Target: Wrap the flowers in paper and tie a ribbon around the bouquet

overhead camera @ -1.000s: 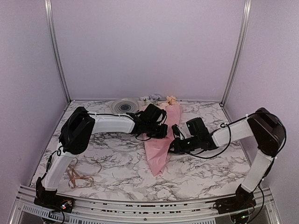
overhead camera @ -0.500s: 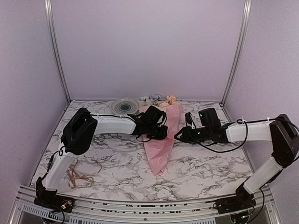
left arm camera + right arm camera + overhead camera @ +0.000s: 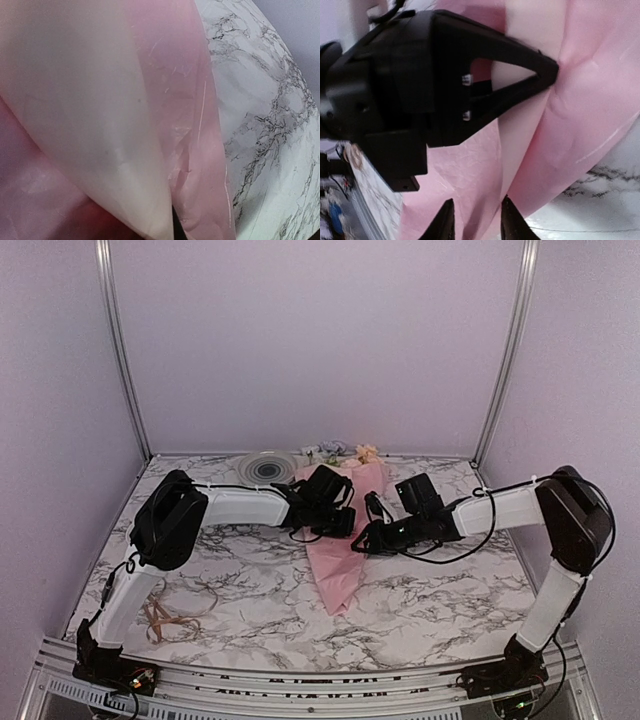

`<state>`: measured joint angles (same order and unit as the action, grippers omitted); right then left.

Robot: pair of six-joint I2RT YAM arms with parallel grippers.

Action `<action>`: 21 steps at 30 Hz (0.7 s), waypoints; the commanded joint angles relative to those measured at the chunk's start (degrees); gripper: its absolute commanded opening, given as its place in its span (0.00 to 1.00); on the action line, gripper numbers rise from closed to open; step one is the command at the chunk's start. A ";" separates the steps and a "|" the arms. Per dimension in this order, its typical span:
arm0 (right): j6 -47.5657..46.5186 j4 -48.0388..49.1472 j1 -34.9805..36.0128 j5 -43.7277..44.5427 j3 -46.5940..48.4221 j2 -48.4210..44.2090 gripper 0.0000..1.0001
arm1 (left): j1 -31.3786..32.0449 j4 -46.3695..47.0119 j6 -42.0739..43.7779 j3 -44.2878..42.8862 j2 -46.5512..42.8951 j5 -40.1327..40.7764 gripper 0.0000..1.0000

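The left pincer [image 3: 343,524] is shut tight, its 2 black fingers meeting in a point that pinches a fold of the cone-shaped pink paper bouquet [image 3: 340,570]. The bouquet lies on the white marble-patterned table [image 3: 440,590] under this pincer, narrow tip nearer the arm bases, pale blooms [image 3: 365,452] beyond it by the back wall. The right pincer [image 3: 477,222] stands about a third open just beside the bouquet's right edge, pink paper ahead of its 2 tips but nothing gripped, while the thin tan ribbon strand [image 3: 168,618] lies curled well off to the left pincer's near left.
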<state>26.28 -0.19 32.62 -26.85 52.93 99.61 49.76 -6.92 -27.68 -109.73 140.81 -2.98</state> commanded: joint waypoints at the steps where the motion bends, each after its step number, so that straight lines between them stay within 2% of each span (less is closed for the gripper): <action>1: -0.75 -0.28 0.78 -0.50 1.92 1.39 0.21 | -0.10 -1.00 0.58 -0.38 0.82 0.98 0.00; 7: 0.08 -0.69 -1.25 1.98 0.56 1.72 0.00 | -0.18 -0.33 1.78 0.46 -1.03 2.96 0.04; 13: -0.02 0.40 -2.78 2.60 -0.91 3.15 0.00 | 0.11 3.67 7.61 3.84 -8.26 3.29 0.41; 17: 0.09 1.34 -2.89 2.22 -1.34 4.35 0.00 | 1.24 7.22 15.24 10.04 -16.38 3.42 0.49; 21: 0.24 1.66 -3.00 2.34 -1.41 4.67 0.00 | 3.60 7.65 23.87 18.50 -23.26 4.94 0.46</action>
<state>26.33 0.10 30.24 -25.39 51.83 103.68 50.74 -2.28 -14.50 -96.95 125.40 0.23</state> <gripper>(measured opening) 0.006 0.485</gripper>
